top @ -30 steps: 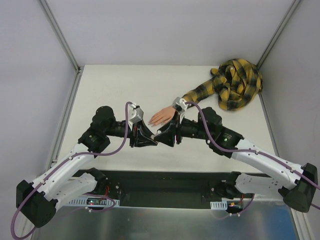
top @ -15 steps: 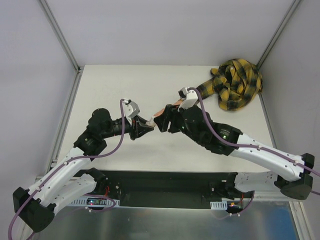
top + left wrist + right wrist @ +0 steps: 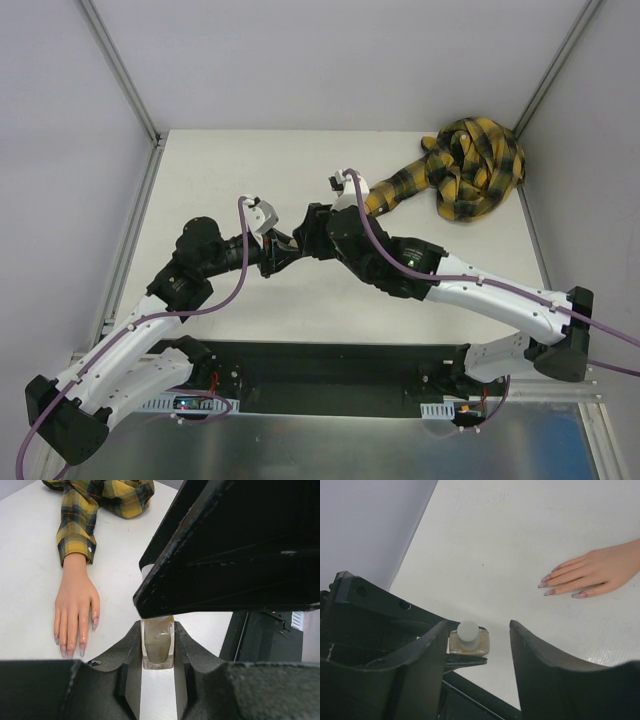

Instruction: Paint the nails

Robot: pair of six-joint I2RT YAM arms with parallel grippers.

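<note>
Right wrist view | step: I'm uncapping, nails (image 3: 547, 586) untouched | left gripper (image 3: 157, 652) clamps bottle (image 3: 469, 644) | right gripper (image 3: 479, 627) spread wide, straddling cap (image 3: 468, 631) | next: I close on it, then twist.

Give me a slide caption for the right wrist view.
Open right gripper flanks the capped bottle in the left gripper; the hand, nails showing, lies flat on the table.

Seen from above, the white worktop (image 3: 215, 175) lies bare from 10 to 12 o'clock. At centre the black-and-white right arm (image 3: 480, 292) covers the peach mannequin hand (image 3: 75, 605) from overhead; the surface beyond its pale lilac-pink nails (image 3: 64, 651) is bare. A heaped yellow-black plaid sleeve (image 3: 475, 168) fills 2 o'clock. A small beige bottle (image 3: 469, 641) sits between the parted fingers of the right gripper (image 3: 479, 626).
</note>
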